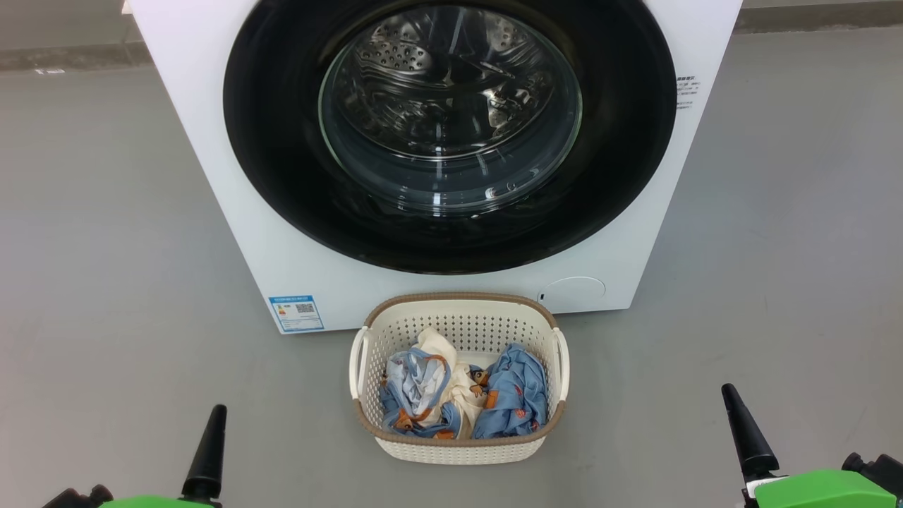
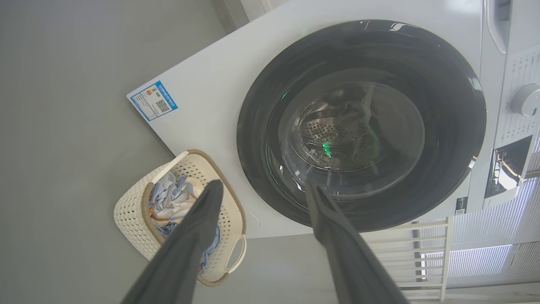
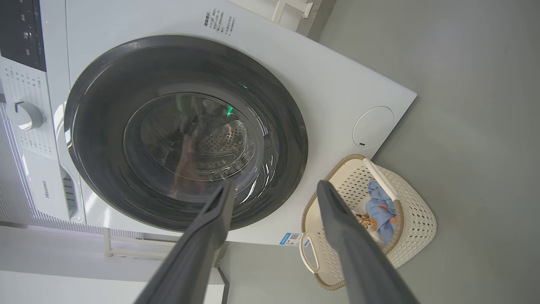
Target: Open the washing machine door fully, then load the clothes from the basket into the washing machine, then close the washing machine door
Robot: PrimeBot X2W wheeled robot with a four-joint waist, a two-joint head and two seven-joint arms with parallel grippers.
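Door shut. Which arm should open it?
Right, slightly: in the head view the right claw sits further toward the door than the left claw. Both open, empty. No handle visible, so weak call.

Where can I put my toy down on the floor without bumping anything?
Wide bare grey floor lies left of the basket, beside the washing machine, and just as wide on the basket's right. It is crowded in the middle: the basket sits close below the washing machine door, and the clothes lie inside it.
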